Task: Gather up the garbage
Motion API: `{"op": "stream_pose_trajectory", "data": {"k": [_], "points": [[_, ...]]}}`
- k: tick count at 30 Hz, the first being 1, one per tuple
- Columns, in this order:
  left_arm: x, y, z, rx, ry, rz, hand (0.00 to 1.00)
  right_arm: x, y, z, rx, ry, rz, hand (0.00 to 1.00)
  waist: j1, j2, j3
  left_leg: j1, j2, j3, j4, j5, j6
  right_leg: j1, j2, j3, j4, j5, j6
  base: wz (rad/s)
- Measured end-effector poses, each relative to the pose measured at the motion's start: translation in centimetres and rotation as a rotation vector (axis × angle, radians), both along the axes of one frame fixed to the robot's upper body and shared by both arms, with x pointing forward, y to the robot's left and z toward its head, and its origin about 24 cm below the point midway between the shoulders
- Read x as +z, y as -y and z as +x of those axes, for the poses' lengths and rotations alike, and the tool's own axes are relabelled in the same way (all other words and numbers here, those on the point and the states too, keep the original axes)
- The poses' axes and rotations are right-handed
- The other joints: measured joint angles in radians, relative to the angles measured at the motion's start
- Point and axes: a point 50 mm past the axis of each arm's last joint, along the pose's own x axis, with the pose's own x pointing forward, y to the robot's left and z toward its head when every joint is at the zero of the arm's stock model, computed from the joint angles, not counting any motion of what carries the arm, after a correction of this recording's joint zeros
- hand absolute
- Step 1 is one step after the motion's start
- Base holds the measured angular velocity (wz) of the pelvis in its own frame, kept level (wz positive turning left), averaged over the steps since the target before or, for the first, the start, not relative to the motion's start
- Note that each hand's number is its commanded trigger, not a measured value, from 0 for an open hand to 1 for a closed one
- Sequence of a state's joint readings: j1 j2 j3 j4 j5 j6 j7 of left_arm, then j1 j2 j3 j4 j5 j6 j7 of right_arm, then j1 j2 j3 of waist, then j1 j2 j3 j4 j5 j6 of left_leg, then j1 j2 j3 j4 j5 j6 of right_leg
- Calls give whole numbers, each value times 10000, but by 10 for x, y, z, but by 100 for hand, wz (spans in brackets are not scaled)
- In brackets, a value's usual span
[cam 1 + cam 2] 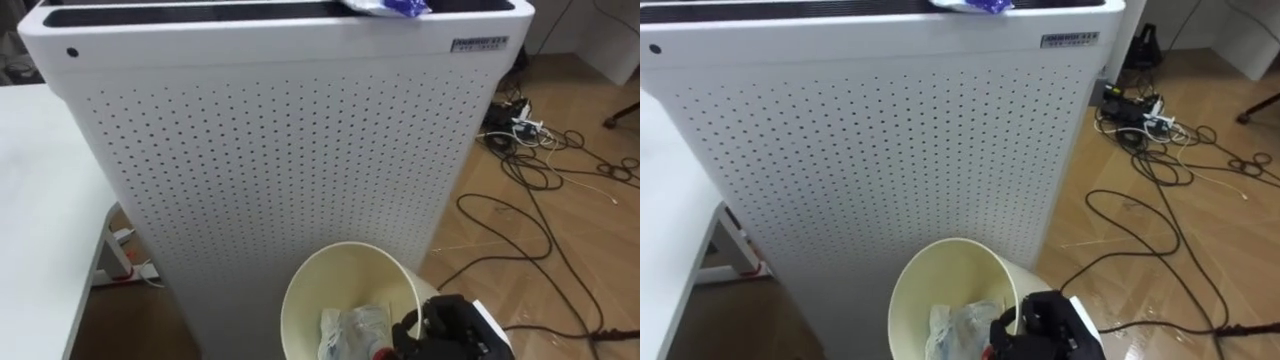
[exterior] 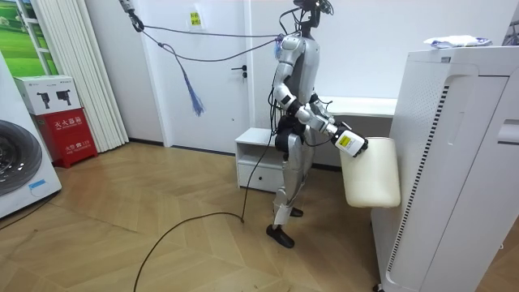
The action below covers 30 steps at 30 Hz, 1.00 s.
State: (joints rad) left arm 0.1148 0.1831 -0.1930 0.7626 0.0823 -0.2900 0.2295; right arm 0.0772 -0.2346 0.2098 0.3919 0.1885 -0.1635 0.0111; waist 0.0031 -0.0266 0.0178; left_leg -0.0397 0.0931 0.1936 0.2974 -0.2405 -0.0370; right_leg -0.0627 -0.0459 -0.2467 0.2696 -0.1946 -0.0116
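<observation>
A crumpled blue and white wrapper (image 1: 390, 7) lies on top of a tall white perforated appliance (image 1: 290, 170) right in front of me, at the upper edge of the eye views. In the room view the wrapper (image 2: 456, 41) rests on the unit's top. My right hand (image 1: 445, 335) is shut on the rim of a cream waste bin (image 1: 330, 275), held low against the appliance's front. Crumpled clear plastic (image 1: 350, 330) lies inside the bin. In the room view I stand upright facing the appliance, with the bin (image 2: 371, 172) held out in front of me.
A white table (image 1: 40, 200) stands at my left. Dark cables (image 1: 540, 190) and a power strip (image 1: 520, 125) lie on the wooden floor at the right. A low white cabinet (image 2: 259, 158) stands behind me, and a washing machine (image 2: 16, 166) is at the room view's left.
</observation>
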Motion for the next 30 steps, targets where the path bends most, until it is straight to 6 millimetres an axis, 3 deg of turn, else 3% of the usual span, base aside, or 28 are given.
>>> {"op": "stream_pose_trajectory", "data": {"k": [8, 14, 20, 30], "points": [[19, 5, 18, 70, 1475, -69, 0, 0, 1, -1, 80, -25, 45, 100, -78, 107, 14, 212, -45, -12, -256, 1, -1, 200, 23, -4, -225, 88, 82, 2], [44, 13, 34, -168, 3160, 64, 0, 3, 1, 0, 214, 113, 4, 100, -254, 488, -18, 363, -45, 81, -489, 19, -21, 255, 50, 42, -299, 124, 89, -4], [61, 15, 44, -446, 4226, 651, 0, 3, 1, 0, 307, 118, -114, 100, -257, 440, 4, 523, -40, 76, -760, 96, -72, 263, 110, 185, -299, 129, 79, -1], [130, 22, 70, -782, 7888, 1498, 0, 3, 1, 0, 294, 125, -138, 100, -270, 292, 14, 520, -42, -5, -749, 96, -73, 296, 108, 162, -302, 129, 80, 0]]}}
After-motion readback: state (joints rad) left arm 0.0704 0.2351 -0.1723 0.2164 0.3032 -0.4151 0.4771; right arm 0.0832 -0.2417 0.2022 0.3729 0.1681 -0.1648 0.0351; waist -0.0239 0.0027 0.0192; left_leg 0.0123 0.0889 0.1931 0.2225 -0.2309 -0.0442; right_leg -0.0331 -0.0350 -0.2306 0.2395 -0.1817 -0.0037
